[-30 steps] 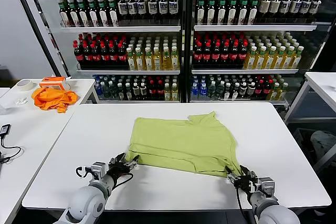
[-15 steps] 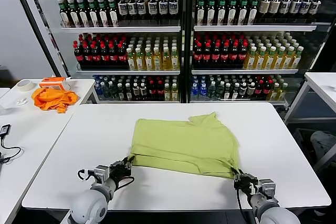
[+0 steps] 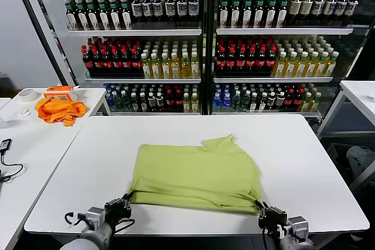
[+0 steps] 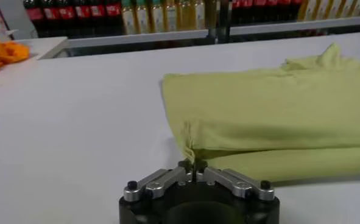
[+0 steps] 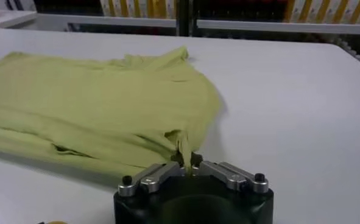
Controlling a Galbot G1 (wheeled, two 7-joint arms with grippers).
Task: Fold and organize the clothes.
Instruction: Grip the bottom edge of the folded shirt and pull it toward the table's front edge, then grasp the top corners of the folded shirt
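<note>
- Step in hand, as I judge it: a 2-pincer pull of the shirt (image 3: pixel 196 173) by its near hem, dragging it toward the near edge of the tabletop (image 3: pixel 304 144) to smooth it for a fold.
- Left pincer (image 3: pixel 125 204) is clenched on the shirt's near corner at about 7 o'clock of the cloth; in the left wrist view the left pincer (image 4: pixel 194 168) has a small gather of fabric nipped between its tips.
- Right pincer (image 3: pixel 262 208) is clenched on the opposite near corner, at about 5 o'clock; the right wrist view shows the right pincer (image 5: pixel 189 163) with a pinched tuft of cloth rising from between its tips.
- Next move, by my reckoning: let go of both corners and draw the pincers up and away, leaving the shirt where it lies. It calls for matched height and pace on both sides, else the hem will skew or a corner slip free.
- The shirt lies at the middle of the tabletop, toward the near edge, and is already doubled: a second layer shows along the near edge.
- It is lime, plain on the side showing, mostly flat, with a crumpled peak at 12 o'clock.
- An orange cloth (image 3: pixel 58 109) sits on a side table at 10 o'clock, well apart.
</note>
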